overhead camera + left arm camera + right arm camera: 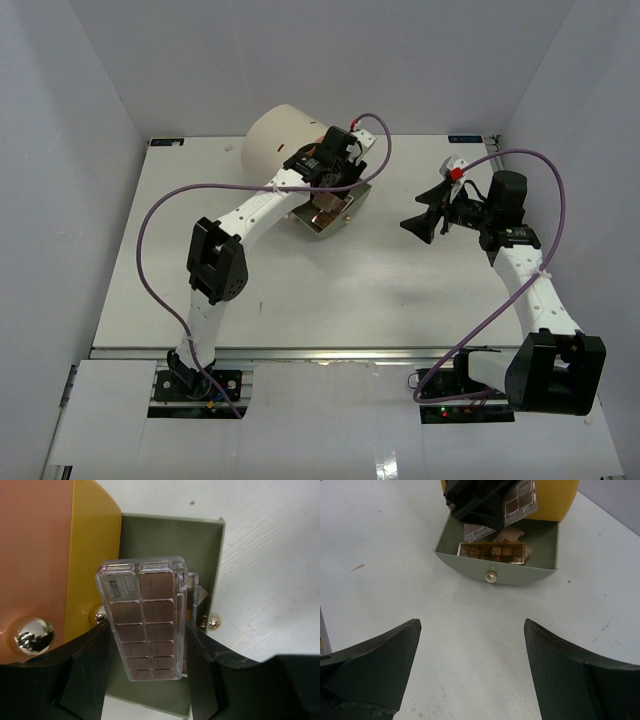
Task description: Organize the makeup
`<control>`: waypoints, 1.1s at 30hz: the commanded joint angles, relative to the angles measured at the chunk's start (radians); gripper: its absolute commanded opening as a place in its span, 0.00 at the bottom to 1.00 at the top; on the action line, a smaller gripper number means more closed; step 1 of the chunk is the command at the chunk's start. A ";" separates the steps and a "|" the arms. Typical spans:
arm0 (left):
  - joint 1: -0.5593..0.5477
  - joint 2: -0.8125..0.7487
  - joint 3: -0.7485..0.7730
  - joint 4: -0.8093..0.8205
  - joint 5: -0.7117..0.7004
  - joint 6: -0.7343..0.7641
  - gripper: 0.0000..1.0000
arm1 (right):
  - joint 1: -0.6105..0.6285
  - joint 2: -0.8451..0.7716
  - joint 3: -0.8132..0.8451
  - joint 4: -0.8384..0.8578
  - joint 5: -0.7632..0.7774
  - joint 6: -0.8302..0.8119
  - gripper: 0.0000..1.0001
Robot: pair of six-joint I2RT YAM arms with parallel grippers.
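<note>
My left gripper (148,626) is shut on a clear palette (142,620) of pinkish-brown pans, one finger on each long side. It hangs over the open olive-green drawer (150,535) of the cream cylindrical unit (275,140). In the right wrist view the drawer (465,565) holds a gold-rimmed palette (491,551) and other flat pinkish makeup pieces, partly hidden under the left gripper (475,502). My right gripper (472,622) stands open over bare table, facing the drawer front, with nothing between its fingers.
The drawer has a round gold knob (491,575) on its curved front. The unit's yellow-orange face (92,545) with another shiny knob (32,635) lies just left of the held palette. White walls enclose the table (400,290) on three sides.
</note>
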 commanded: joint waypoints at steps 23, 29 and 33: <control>-0.130 0.073 -0.091 0.122 -0.519 0.167 0.17 | -0.004 0.010 0.005 0.001 -0.023 -0.028 0.90; -0.139 0.099 -0.097 0.175 -0.605 0.198 0.19 | -0.004 0.008 0.005 0.000 -0.025 -0.029 0.90; -0.140 0.099 -0.110 0.208 -0.637 0.221 0.23 | -0.004 0.009 0.005 0.000 -0.026 -0.030 0.90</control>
